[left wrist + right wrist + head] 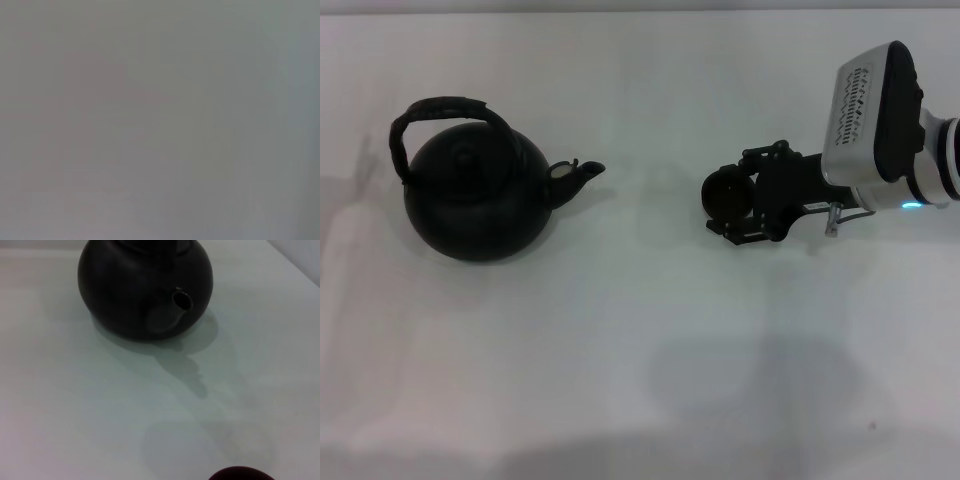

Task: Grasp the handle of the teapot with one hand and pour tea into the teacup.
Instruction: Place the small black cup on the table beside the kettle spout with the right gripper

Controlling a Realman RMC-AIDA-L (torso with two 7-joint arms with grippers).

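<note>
We start at the left of the head view: the teapot (480, 200) sits upright on the white table (620, 380), lid on, with the handle (445, 115) arching over the body and the stubby spout (578, 175) pointing toward the right arm. No gripper touches it.

Mid-right, we see the teacup (725, 193) held at the tip of the right gripper (740, 200), well apart from the spout. Its fingers are clamped around the cup, the round rim facing up. The right arm (920, 170) reaches in from the right edge, slanting down toward the table, wrist camera housing (870, 115) on top and a blue light lit under the wrist.

The left arm is not in the head view; the left wrist view gives only a flat grey blur, so we cannot tell how its fingers stand.

In the right wrist view we see the teapot (145, 287) facing the camera, spout (172, 312) forward, and the cup's dark rim (240, 473) at the frame edge.

We find no readable writing or brand; the housing shows only vent slots.
</note>
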